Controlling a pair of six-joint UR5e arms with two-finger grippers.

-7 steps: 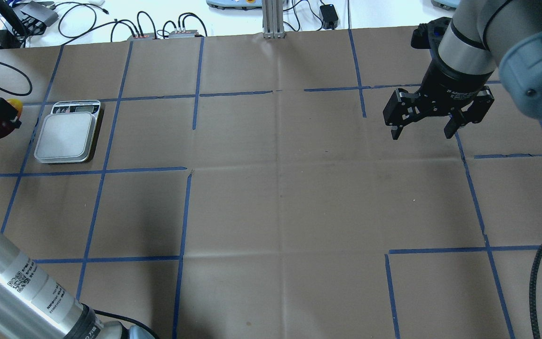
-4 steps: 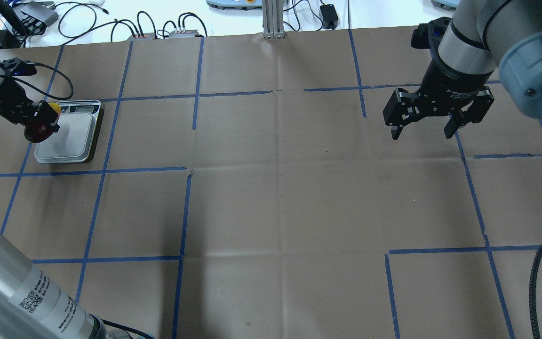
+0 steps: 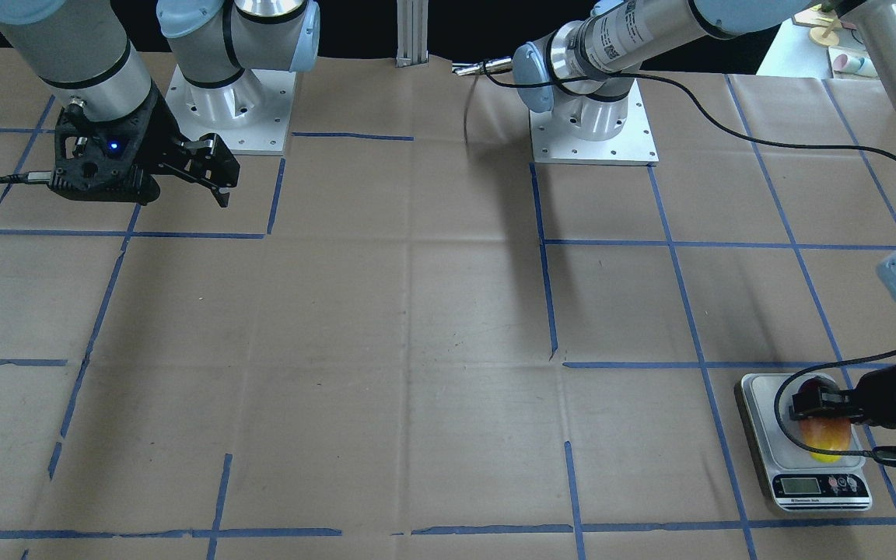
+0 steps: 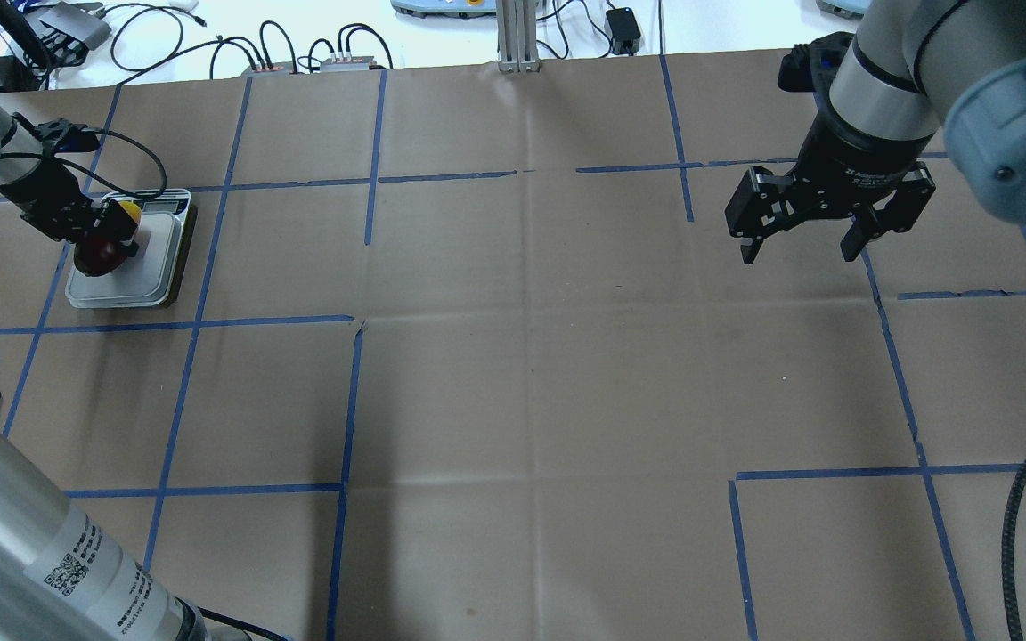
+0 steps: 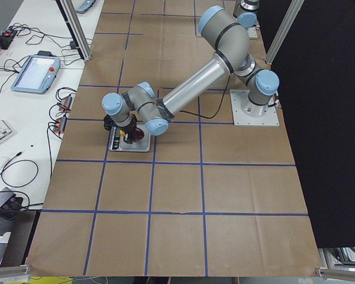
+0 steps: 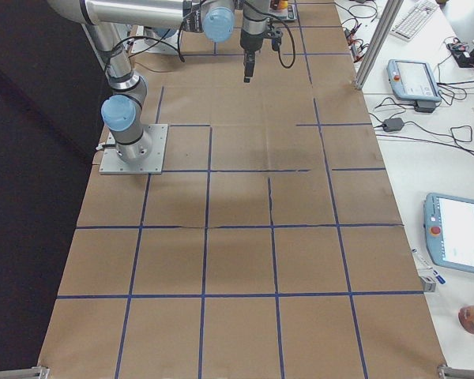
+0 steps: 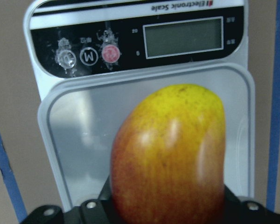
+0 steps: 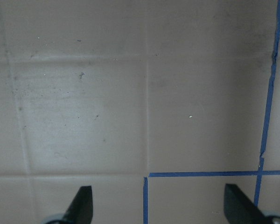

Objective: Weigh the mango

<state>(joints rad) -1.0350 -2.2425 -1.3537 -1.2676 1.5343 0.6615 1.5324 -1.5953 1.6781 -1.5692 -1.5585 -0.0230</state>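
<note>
Now placing | left gripper clamps red-yellow oval mango over white digital scale | next: lower, release | right gripper spread, idle

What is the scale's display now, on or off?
Seemingly off: the display is blank grey, with no digits, in the left wrist view.

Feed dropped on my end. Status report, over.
Left gripper shut on mango, over the scale. Right gripper open, empty, well clear. Nothing else on the scale.
</note>
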